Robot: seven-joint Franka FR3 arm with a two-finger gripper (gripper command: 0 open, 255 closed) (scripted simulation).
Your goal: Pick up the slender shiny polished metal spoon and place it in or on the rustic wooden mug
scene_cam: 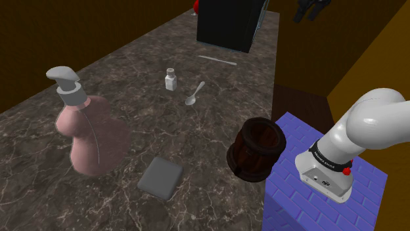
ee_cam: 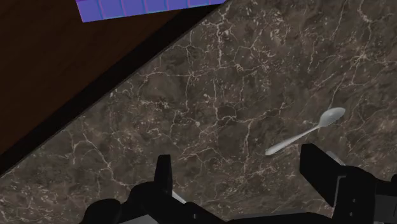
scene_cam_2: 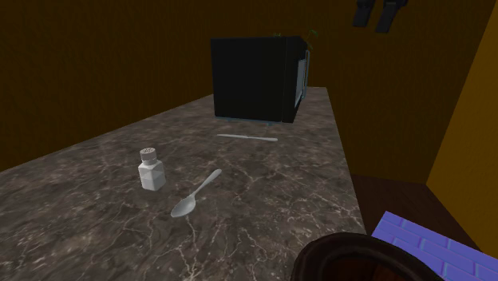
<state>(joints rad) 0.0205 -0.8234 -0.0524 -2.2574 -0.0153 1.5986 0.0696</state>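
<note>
A slim grey metal spoon (scene_cam: 195, 94) (scene_cam_2: 195, 194) lies flat on the dark marble counter (scene_cam: 131, 65), bowl toward the near side. The dark wooden barrel-shaped mug (scene_cam: 257, 149) (scene_cam_2: 351, 259) stands at the counter's edge beside the stand, its mouth tilted toward the camera. My black gripper (scene_cam: 311, 8) (scene_cam_2: 375, 12) hangs high above the counter, roughly over the spoon. In the wrist view the gripper (ee_cam: 238, 162) is open with nothing between its fingers, and the spoon (ee_cam: 305, 132) lies far below, just beyond one fingertip.
A white shaker (scene_cam: 171, 80) (scene_cam_2: 151, 169) stands next to the spoon. A pink pump bottle (scene_cam: 89, 128) and a grey pad (scene_cam: 161, 177) sit nearer. A black box (scene_cam: 230, 23) and a thin white stick (scene_cam: 217, 60) lie at the far end. The blue-brick stand (scene_cam: 315, 197) borders the counter's edge.
</note>
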